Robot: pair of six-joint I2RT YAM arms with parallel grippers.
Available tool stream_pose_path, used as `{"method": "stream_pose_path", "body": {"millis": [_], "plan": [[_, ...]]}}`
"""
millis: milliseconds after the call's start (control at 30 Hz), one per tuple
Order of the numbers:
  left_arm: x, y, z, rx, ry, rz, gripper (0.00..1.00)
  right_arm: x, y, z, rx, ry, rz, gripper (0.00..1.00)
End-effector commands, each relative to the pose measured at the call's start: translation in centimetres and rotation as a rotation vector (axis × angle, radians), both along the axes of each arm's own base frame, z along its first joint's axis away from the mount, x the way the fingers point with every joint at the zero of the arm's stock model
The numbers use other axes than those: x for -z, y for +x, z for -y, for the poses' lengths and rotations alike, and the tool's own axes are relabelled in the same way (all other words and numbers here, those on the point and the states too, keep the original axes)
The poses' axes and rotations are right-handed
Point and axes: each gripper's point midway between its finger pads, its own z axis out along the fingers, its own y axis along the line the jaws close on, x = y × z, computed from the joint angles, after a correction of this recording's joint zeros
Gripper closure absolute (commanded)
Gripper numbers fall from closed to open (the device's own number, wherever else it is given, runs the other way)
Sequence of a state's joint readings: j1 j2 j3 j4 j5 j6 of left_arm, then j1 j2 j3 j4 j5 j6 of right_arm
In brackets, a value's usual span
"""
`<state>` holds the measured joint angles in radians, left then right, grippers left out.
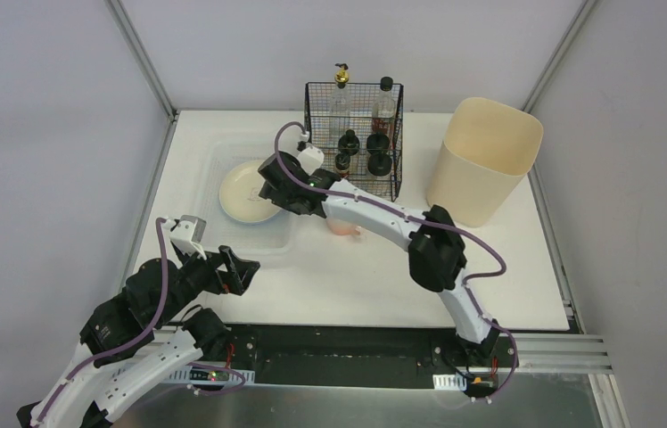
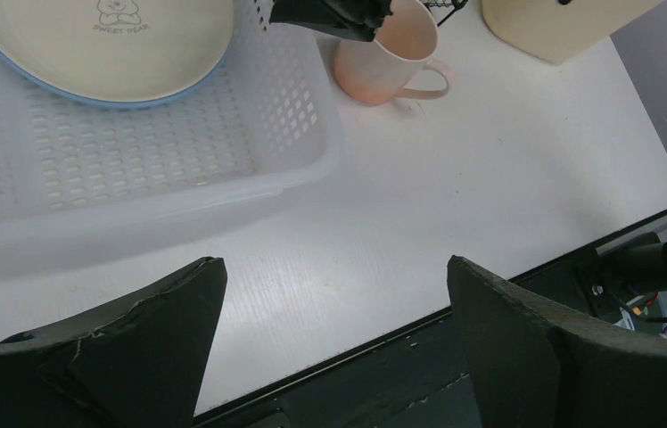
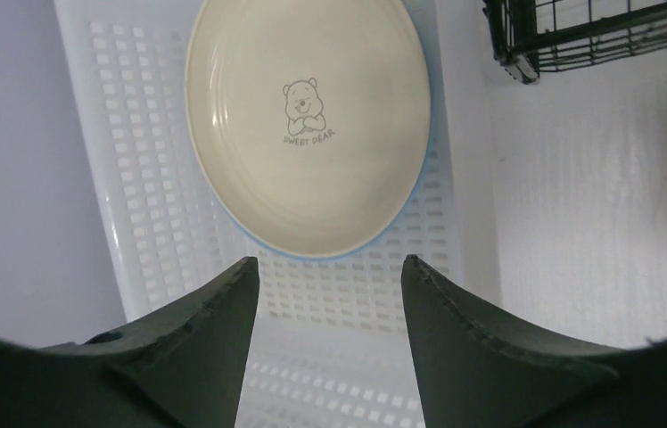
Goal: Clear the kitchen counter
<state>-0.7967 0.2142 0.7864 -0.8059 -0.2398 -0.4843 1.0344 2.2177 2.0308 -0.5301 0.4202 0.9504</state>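
Note:
The kitchen counter (image 1: 383,276) is a white tabletop. A cream plate (image 1: 245,192) with a bear print lies in a translucent white tray (image 1: 214,156) at the left. A pink mug (image 1: 345,229) stands upright on the counter just right of the tray, partly hidden under my right arm. My right gripper (image 1: 266,192) is open and empty, hovering over the tray at the plate's near edge (image 3: 308,125). My left gripper (image 1: 248,267) is open and empty above the counter's near edge (image 2: 334,267), well short of the mug (image 2: 388,62).
A black wire rack (image 1: 354,138) holding several bottles stands at the back centre. A tall cream bin (image 1: 483,160) stands at the back right. The rack corner (image 3: 597,31) shows in the right wrist view, the bin (image 2: 562,22) in the left wrist view.

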Motion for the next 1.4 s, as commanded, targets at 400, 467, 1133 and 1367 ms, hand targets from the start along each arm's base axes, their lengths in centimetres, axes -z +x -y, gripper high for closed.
{"method": "stream_pose_path", "body": {"millis": [400, 467, 1133, 1367], "plan": [[-0.2, 0.6, 0.0, -0.030, -0.010, 0.001, 0.01, -6.6, -7.1, 12.6, -0.209, -0.205, 0.144, 0.37], [-0.1, 0.6, 0.2, -0.027, -0.011, -0.007, 0.01, -5.9, -7.6, 14.5, -0.202, -0.258, 0.138, 0.37], [0.8, 7.3, 11.0, 0.001, 0.029, -0.346, 0.01, -0.5, -14.9, 28.9, -0.058, -0.244, 0.092, 0.35], [1.2, 10.8, 14.7, -0.026, 0.024, -0.398, 0.02, -0.4, -16.6, 30.4, -0.051, -0.145, 0.086, 0.34]]}}
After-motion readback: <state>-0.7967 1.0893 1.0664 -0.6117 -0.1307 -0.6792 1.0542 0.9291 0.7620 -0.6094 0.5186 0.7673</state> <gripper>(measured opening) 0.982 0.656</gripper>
